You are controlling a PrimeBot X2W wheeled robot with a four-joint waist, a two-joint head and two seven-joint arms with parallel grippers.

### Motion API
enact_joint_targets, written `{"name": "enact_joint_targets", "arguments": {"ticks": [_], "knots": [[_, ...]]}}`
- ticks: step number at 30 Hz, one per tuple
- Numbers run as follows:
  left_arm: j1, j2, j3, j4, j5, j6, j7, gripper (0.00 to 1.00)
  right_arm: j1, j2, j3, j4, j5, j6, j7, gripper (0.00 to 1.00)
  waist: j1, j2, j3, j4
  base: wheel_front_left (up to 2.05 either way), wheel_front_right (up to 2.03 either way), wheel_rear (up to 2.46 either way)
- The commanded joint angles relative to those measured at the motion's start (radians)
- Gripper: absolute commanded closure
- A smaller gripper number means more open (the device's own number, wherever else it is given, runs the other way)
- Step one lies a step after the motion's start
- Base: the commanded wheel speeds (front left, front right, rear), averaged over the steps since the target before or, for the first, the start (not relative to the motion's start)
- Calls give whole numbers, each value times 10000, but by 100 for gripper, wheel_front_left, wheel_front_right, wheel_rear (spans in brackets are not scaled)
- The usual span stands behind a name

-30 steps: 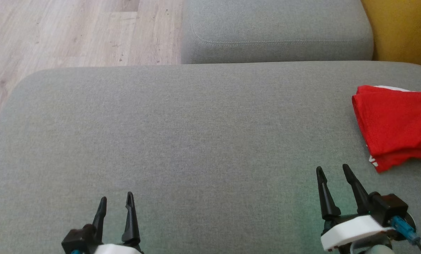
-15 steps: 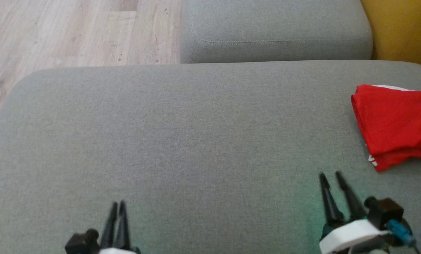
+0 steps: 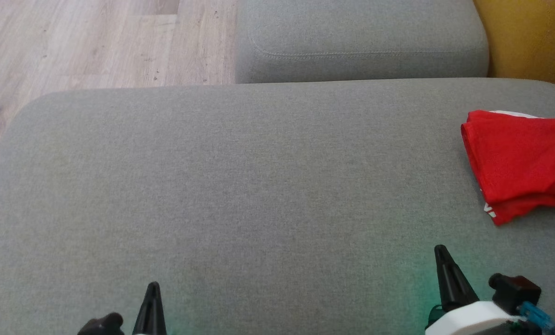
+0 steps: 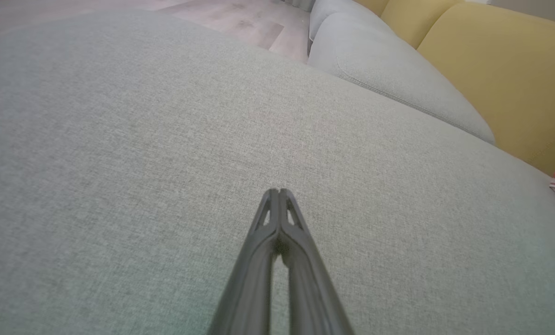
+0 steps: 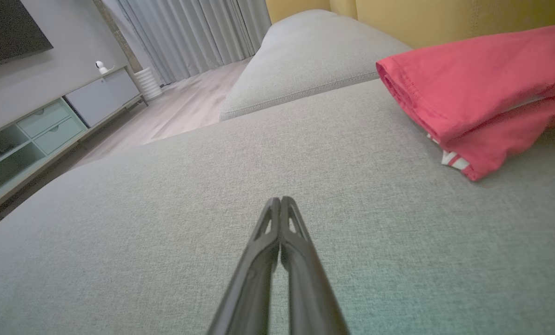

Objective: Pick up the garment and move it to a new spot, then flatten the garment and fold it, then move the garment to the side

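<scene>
With the folded garment (image 3: 519, 163) lying at the right edge of the cushion (image 3: 258, 186), apart from the left hand (image 3: 152, 284) and right hand (image 3: 440, 248), both fully closed and empty, the move-aside step appears complete and only arm retraction seems needed.

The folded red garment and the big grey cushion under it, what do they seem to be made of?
Folded red garment: soft cloth, likely cotton, matte; a stitched hem and limp folds show. Large grey seat cushion: upholstery fabric, matte, with a fine heathered weave; the fibre cannot be told.
</scene>
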Motion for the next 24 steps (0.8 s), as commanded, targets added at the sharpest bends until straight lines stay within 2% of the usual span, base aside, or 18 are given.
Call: {"name": "enact_joint_targets", "arguments": {"ticks": [1,24], "knots": [[-417,3,292,-234,-184,-102,69,100,-447,-96,-40,-335,302,-1,28,100,0,-1,2,-5,0,0,0],[-830,-249,1200,-138,-2122,-753,576,100,-803,-203,-247,-387,3064,-2,449,100,-1,-1,43,-111,0,0,0]]}}
